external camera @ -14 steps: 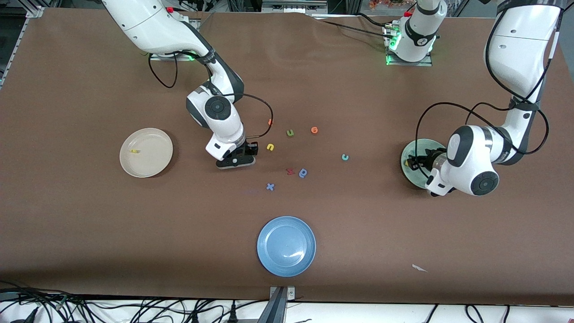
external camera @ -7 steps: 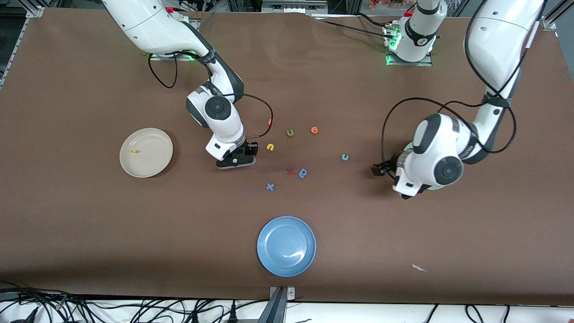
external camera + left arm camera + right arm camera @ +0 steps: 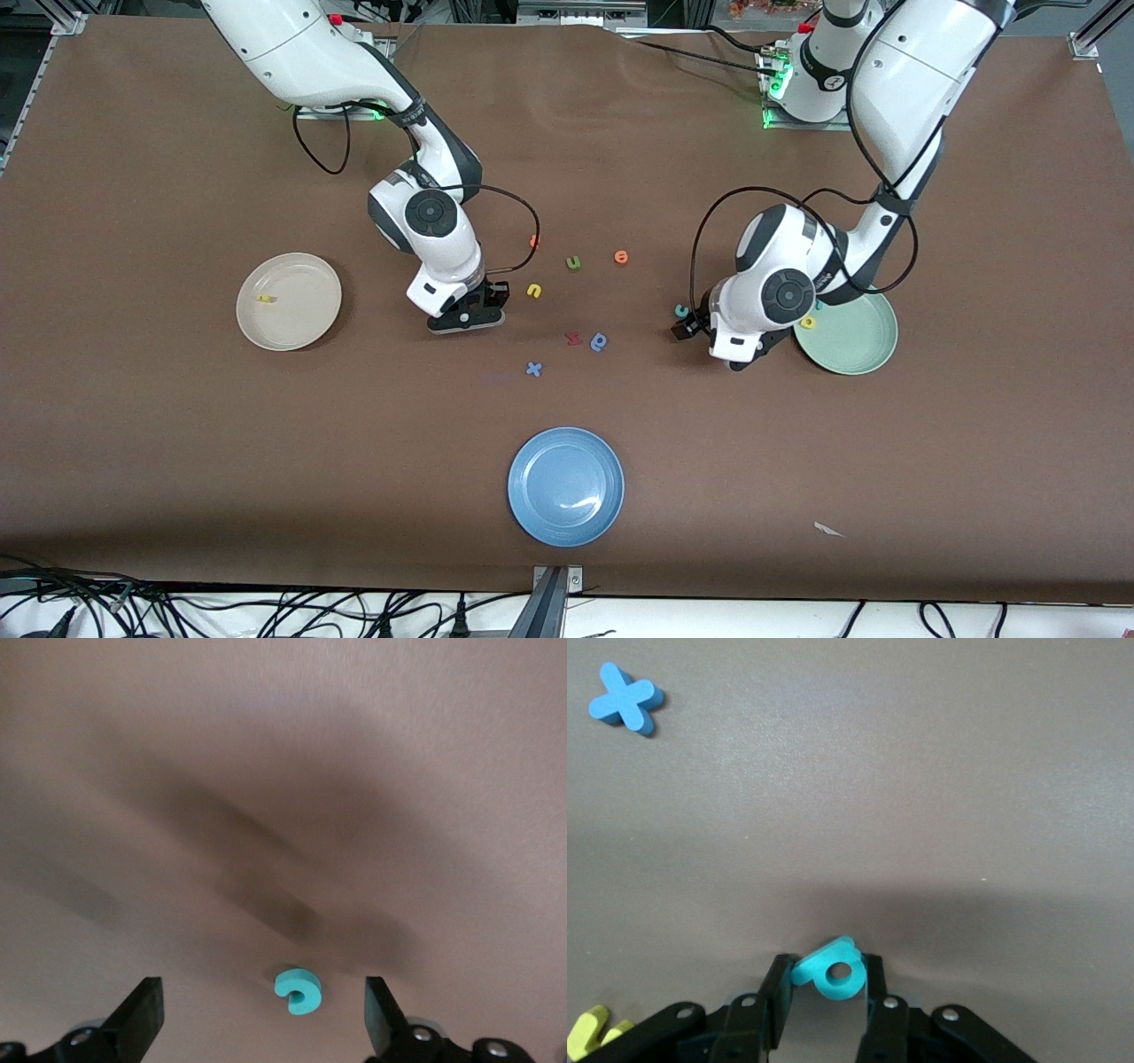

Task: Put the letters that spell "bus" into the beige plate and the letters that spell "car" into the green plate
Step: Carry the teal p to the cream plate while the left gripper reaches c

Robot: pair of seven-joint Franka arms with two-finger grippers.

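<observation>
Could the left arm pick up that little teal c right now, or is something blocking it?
Probably yes. The left end effector hangs over the teal c with its fingers spread wide to either side of it, and only bare table surrounds the letter, so a straight descent looks unobstructed.

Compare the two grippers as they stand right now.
The left gripper stands wide open over the teal c, which lies loose on the table; the right gripper has its fingers pinched on the teal b. The left works beside the green plate, the right nearer the beige plate. Both point down at a teal letter.
</observation>
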